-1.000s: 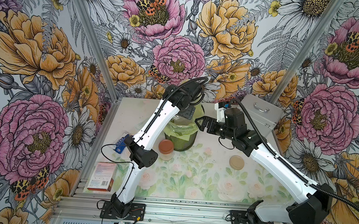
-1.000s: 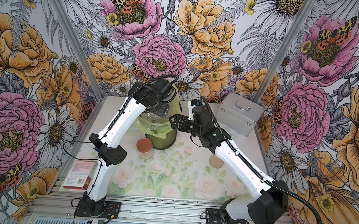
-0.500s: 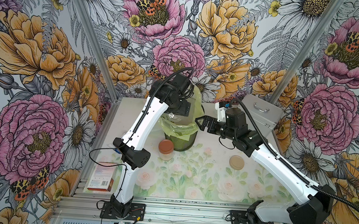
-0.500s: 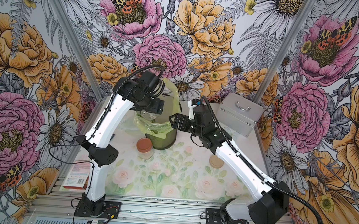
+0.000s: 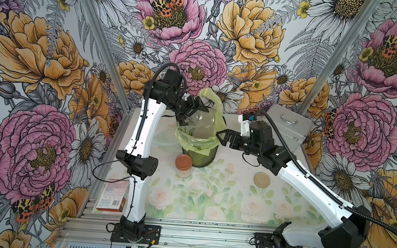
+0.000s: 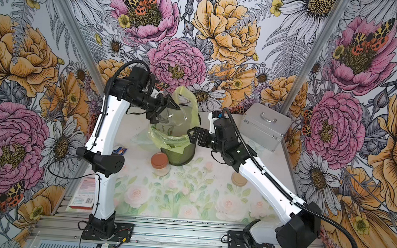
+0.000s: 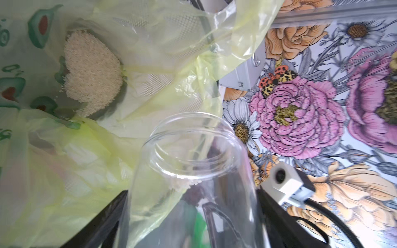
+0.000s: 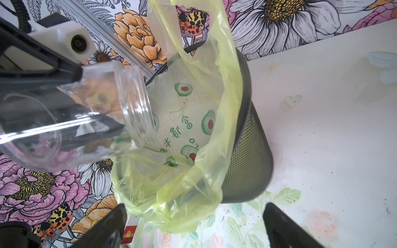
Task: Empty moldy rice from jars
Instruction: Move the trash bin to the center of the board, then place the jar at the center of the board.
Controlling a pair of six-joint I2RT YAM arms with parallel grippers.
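Observation:
My left gripper [image 5: 194, 114] [image 7: 193, 214] is shut on a lidless clear glass jar [image 5: 202, 121] [image 7: 193, 150], tilted mouth-down over the dark mesh bin [image 5: 200, 153] lined with a yellow-green bag. In the left wrist view a pile of moldy rice [image 7: 90, 68] lies in the bag, and a few grains [image 7: 184, 183] cling at the jar's mouth. A second jar [image 5: 183, 165] with a copper-orange lid stands on the table in front of the bin. My right gripper [image 5: 220, 137] [image 8: 195, 227] is open beside the bin's rim, holding nothing.
A loose beige lid [image 5: 261, 179] lies on the table under the right arm. A silver case [image 5: 287, 126] stands at the back right. A shallow clear bowl [image 5: 164, 140] sits left of the bin. A red-and-white box [image 5: 113, 195] lies on the table's front left corner.
The left gripper has turned and lifted, raising the jar from low over the bin's mouth to a higher tilt above its rim. The right arm has not moved.

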